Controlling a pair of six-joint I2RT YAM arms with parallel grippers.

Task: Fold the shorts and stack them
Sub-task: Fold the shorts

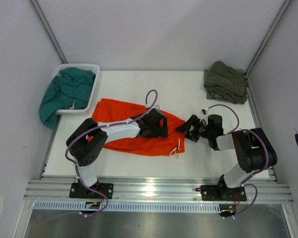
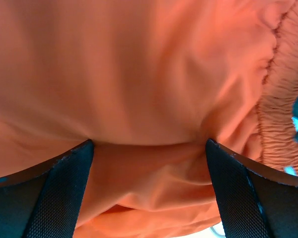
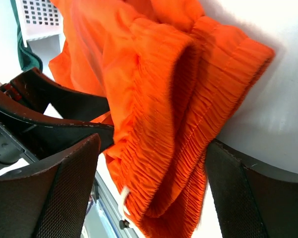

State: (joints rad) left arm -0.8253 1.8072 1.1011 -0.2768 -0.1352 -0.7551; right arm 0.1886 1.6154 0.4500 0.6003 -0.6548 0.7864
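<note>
Both grippers at the orange shorts, jaws wide, nothing clamped.

Top view: the orange shorts (image 1: 121, 111) lie spread on the table (image 1: 188, 94) left of centre; the left gripper (image 1: 156, 124) rests on them, and the right gripper (image 1: 188, 128) meets their 3 o'clock end. A teal garment (image 1: 64, 94) fills the basket (image 1: 77, 67) at 10 o'clock, and an olive garment (image 1: 226, 82) sits at 2 o'clock. Left wrist: the fingers (image 2: 64, 188) stand wide apart on bunched orange fabric. Right wrist: the open fingers (image 3: 69, 188) straddle the gathered waistband (image 3: 179, 124), not closed on it.
</note>
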